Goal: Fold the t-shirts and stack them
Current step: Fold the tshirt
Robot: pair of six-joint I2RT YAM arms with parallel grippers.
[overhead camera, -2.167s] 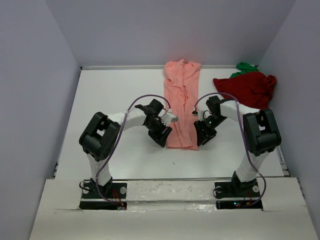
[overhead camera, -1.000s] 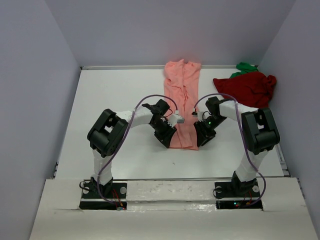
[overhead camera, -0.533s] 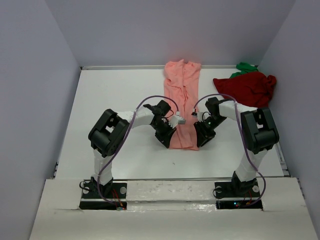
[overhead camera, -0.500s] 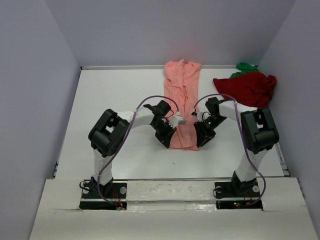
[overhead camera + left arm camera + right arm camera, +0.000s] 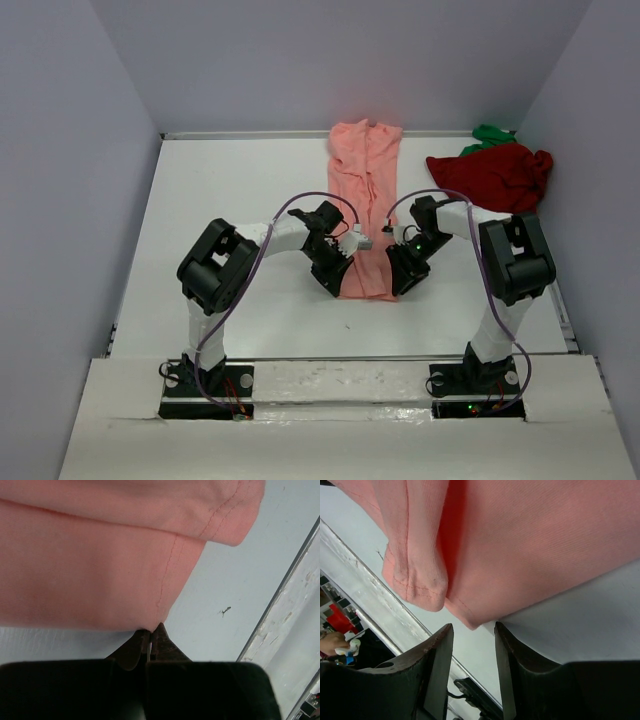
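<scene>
Top external view puts the salmon-pink t-shirt [image 5: 364,200] in the middle of the bench [image 5: 230,190]. It is narrowed into a long strip running from the far edge toward the arm bases, with the left jaws at its near left corner and the right jaws at its near right corner. Well apart at the far right, the dark red t-shirt [image 5: 495,178] lies in a loose heap, and the green t-shirt [image 5: 490,133] is only a small crumple touching its far side. Through the left wrist camera you see the left jaws pressed together right at the hem corner, but you cannot tell whether cloth is caught between them. Through the right wrist camera the right jaws stand spread, with the other hem corner just ahead of the gap and not gripped. Treat the cloth as light, limp and layered: it should sag from wherever you pinch it, and a shallow nip on one layer would likely peel the fold open. Take both near corners deep enough to trap every layer, evenly left and right. The rolled edge beside the right jaws looks likeliest to slip out.
</scene>
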